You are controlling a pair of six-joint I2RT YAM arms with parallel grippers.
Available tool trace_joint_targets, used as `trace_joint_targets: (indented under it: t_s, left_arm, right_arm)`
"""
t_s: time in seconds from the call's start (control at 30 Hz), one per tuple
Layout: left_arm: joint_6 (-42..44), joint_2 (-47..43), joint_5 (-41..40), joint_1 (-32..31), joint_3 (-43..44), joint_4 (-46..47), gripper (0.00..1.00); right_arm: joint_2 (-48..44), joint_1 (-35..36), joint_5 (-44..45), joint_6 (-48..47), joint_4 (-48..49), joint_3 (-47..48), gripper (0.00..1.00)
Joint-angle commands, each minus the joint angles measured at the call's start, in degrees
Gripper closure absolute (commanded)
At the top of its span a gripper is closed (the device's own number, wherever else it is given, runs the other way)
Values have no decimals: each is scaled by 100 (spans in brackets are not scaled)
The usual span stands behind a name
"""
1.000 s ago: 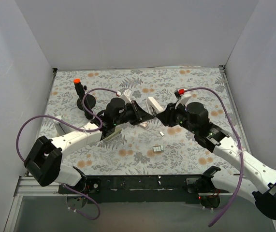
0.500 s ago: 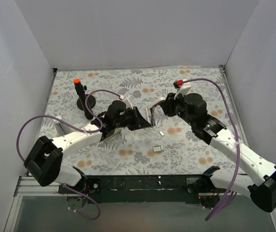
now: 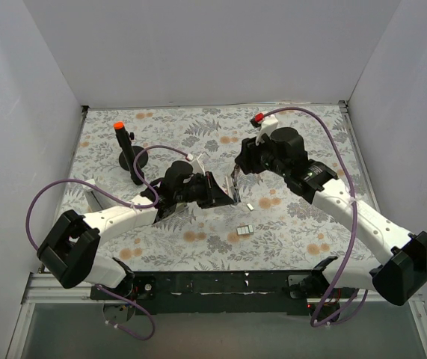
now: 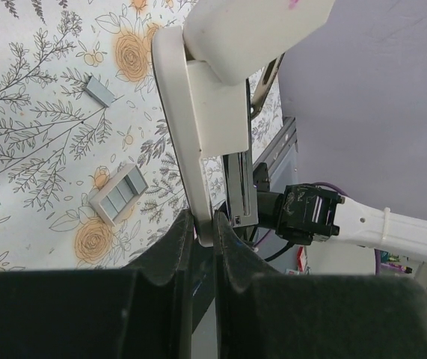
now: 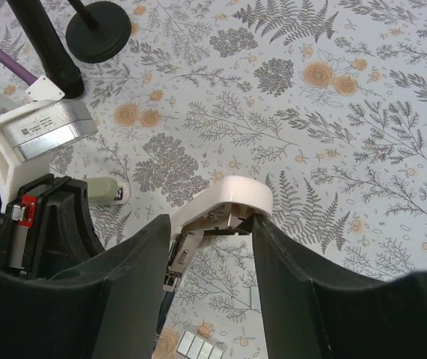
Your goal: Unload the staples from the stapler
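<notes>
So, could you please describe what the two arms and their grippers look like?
The left arm and right arm both have white links with black joints and bulky black shoulder blocks. Each trails a thin purple cable in a loose loop. The left gripper and right gripper have broad black fingers, and the right wrist carries a small red cap.
</notes>
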Motion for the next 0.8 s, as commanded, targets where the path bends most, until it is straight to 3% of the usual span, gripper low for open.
trace_joint_targets:
  t_s: [0.0, 0.23, 0.33, 0.47, 0.57, 0.77]
  left_arm:
    - [55, -190, 480, -87, 50, 503, 100]
    - [-657, -93, 347, 19, 182, 546, 100]
    - [-816, -110, 312, 19, 226, 643, 100]
    - [-1001, -146, 286, 28, 287, 679, 100]
    - [-1009, -190, 233, 28, 305, 643, 100]
    - [-1194, -295, 119, 28, 305, 643, 100]
  right_arm:
    - [89, -95, -378, 35, -509, 403, 43]
    - [-218, -113, -430, 728, -844, 544, 31]
    - [-412, -113, -475, 1063, -871, 343, 21]
    - [-771, -122, 111, 1327, -854, -43, 15]
    - [-869, -113, 71, 1336, -809, -246, 16]
    - [-790, -78, -624, 1441, -467, -493, 31]
